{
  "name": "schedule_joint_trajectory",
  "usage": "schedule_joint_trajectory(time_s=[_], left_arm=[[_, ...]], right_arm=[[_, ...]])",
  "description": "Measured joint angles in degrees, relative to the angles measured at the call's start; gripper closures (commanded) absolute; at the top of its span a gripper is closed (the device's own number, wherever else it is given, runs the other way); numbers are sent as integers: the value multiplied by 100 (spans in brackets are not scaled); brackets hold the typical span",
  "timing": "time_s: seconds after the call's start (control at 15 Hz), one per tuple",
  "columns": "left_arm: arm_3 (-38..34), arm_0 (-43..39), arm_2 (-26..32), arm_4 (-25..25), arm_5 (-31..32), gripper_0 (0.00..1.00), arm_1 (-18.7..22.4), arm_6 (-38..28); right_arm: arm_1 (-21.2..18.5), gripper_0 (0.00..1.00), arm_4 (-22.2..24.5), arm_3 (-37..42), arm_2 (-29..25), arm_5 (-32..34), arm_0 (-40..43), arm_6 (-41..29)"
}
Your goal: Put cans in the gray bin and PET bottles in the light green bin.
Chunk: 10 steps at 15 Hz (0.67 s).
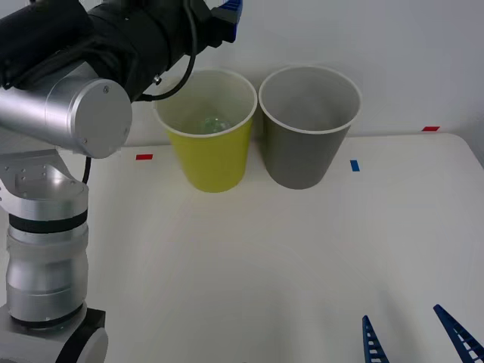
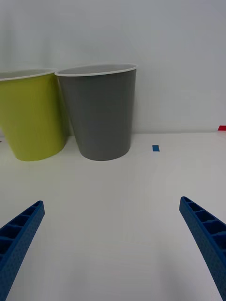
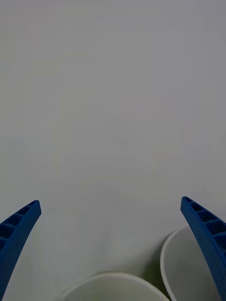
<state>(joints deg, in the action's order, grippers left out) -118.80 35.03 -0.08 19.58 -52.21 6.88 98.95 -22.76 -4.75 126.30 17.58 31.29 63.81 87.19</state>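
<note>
Left pincer (image 3: 113, 244) raised above the light green bin (image 1: 209, 151), blue ribbed fingers (image 3: 19, 230) spread wide, nothing between them; left wrist view catches two white rims below against a plain wall; front view has the arm's metal joints and black housing at far left. Light green bin: tall tapered smooth plastic, white rim, pale inside; front view looks inside and shows something greenish and glassy at the bottom, too blurred to identify. Gray bin (image 1: 308, 136) just right of it, same shape, sides nearly touching. Smooth white counter (image 1: 265, 257) with red and blue tape marks. Right pincer (image 2: 113, 235) low at near right, wide, holding nothing; its view shows the bins side-on.
</note>
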Motion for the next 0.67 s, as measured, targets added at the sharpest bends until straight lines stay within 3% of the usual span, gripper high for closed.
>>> schedule_joint_trajectory(time_s=[0.4,0.67], left_arm=[[-1773,-1540,109,129,-151,0,279,-27],[-2587,-2658,288,229,-108,0,440,-85]], right_arm=[[0,0,0,0,0,0,0,0],[0,0,0,0,0,0,0,0]])
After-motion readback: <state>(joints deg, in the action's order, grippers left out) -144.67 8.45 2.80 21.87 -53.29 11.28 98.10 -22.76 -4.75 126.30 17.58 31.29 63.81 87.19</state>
